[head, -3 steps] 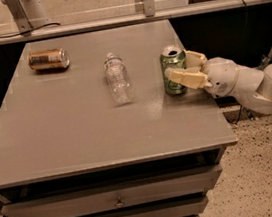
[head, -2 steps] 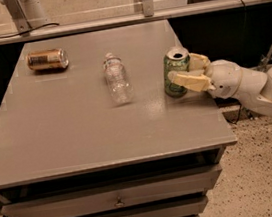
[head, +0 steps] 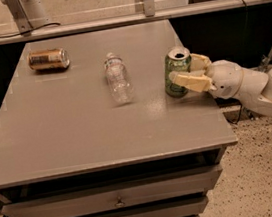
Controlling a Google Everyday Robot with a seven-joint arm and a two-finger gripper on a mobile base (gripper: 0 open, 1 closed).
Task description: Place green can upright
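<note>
- Placement is entering its last step: the green can (head: 174, 63) is standing on the grey table (head: 79, 138), at the right side, close to the right edge and about midway between far and near.
- The gripper (head: 183, 70) is reaching in from the right, level with the can's body. Its pale fingers (head: 191, 81) are sitting one on the near side of the can and one on the far side. They appear to be opening around the can's middle, releasing it.
- The can's long axis is running vertically. Its silver top, with the opening, is pointing up, and its base appears to be resting flat on the table, though a slight tilt cannot be ruled out.
- This move is calling for a gentle release: spreading the fingers evenly, then backing straight out to the right, so that neither finger is dragging or tipping the can toward the nearby edge.
- A clear plastic bottle (head: 117, 78) is lying on its side left of the can, and a gold-brown can (head: 48, 59) is lying far left; both are well apart from the retreat path.
</note>
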